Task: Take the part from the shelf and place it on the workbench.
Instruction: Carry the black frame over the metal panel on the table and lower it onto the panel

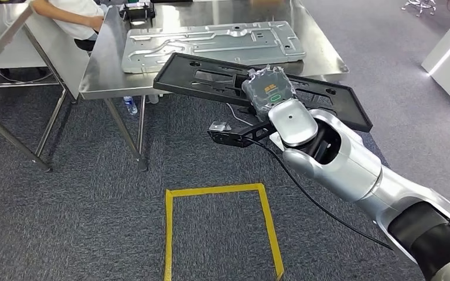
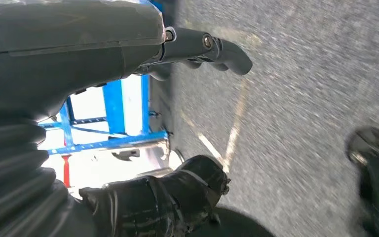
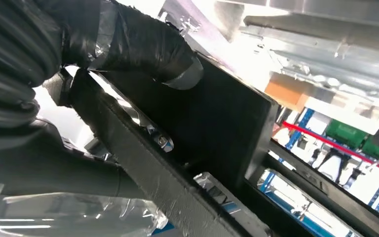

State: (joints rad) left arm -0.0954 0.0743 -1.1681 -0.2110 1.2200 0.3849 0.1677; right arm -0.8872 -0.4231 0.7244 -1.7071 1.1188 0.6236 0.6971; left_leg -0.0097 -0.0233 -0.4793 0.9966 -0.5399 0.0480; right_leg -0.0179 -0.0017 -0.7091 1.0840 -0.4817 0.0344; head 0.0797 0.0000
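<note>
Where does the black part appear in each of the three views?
Head view: black part lies across the centre, tilted, held in the right robot hand before the steel workbench.
Left wrist view: not in it.
Right wrist view: black part runs diagonally through the middle.
Shared landmark: the right robot hand gripping it.

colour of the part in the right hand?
Black part, held by the right hand; clearest in the head view.
</note>
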